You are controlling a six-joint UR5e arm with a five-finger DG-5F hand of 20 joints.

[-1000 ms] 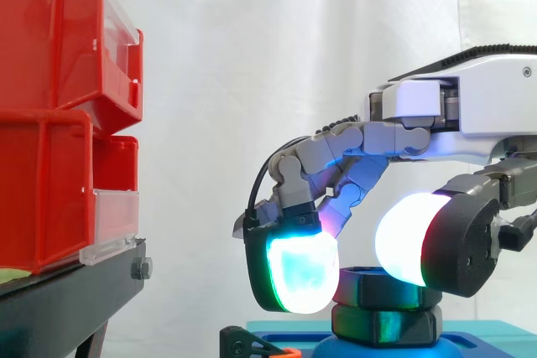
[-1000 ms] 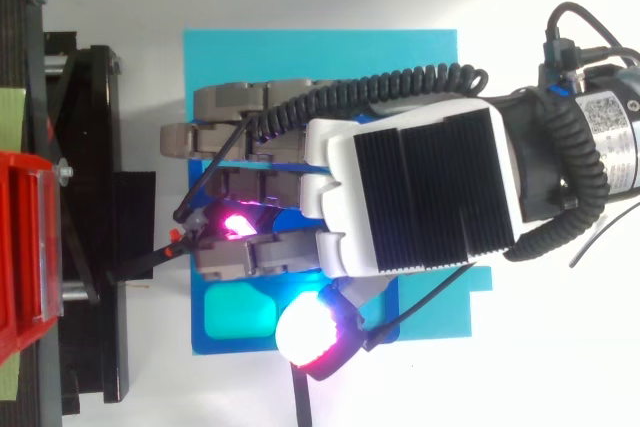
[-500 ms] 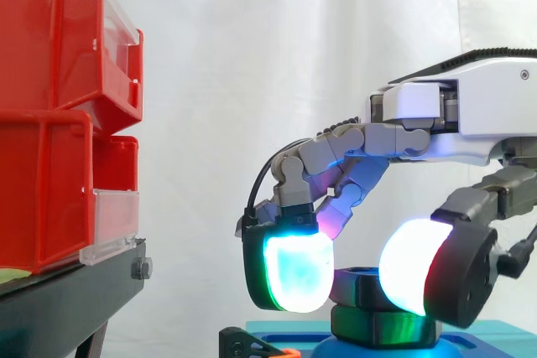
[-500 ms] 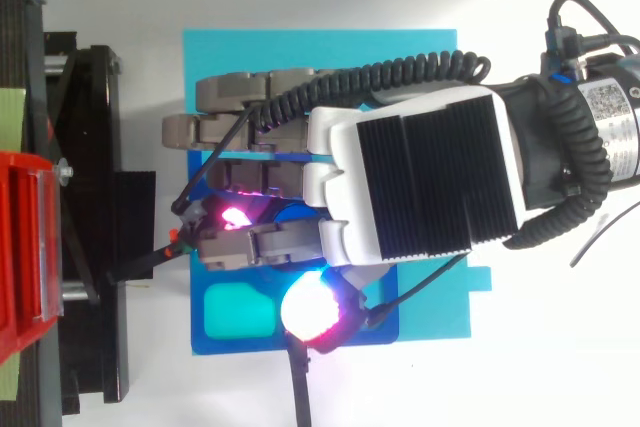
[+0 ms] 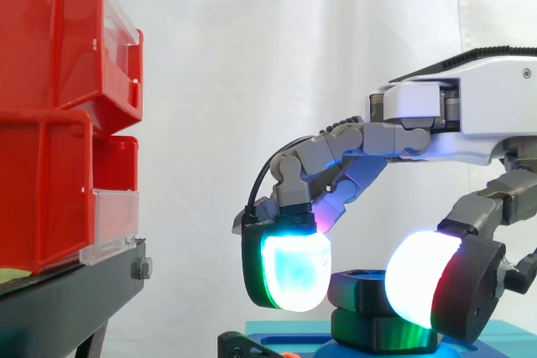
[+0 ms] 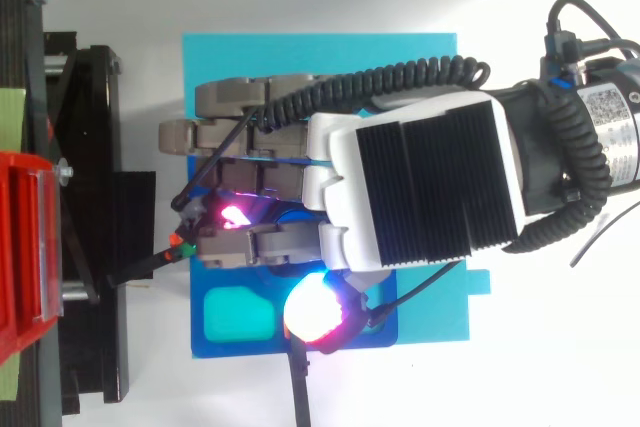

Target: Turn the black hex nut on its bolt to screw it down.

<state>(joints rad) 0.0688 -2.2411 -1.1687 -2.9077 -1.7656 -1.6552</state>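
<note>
So: red bins far left, well apart from the work. The hand curls over the cyan plate. Its green-cyan finger pad is on the left flat of the black hex nut and the white thumb pad is on the right, but the hand is opening, not pinching it. Nut sits low, right of centre. Likely rigid, light, slick; grip opposing flats, not corners.
</note>
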